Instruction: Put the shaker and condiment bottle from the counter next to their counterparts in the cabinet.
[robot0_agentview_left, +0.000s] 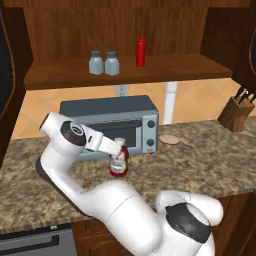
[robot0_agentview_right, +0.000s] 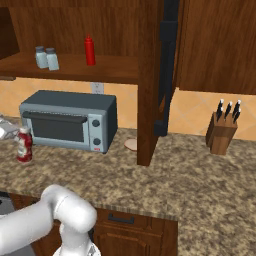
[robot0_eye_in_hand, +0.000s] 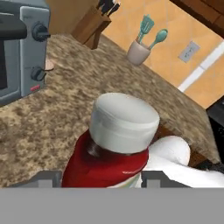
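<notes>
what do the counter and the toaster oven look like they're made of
The counter looks like polished granite: speckled brown and beige, though it is a render. The toaster oven looks like painted or brushed metal, a smooth blue-grey shell, with a dark glass-like door.

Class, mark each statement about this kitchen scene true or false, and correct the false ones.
1. Two shakers stand side by side on the cabinet shelf. True.
2. The condiment bottle is already on the shelf. False: it is at counter level in front of the toaster oven, with the end effector at it.
3. A knife block stands on the counter. True.
4. The red squeeze bottle lies on its side. False: it stands upright on the shelf.
5. The condiment bottle has a dark cap. False: in the hand view its cap is pale.
</notes>
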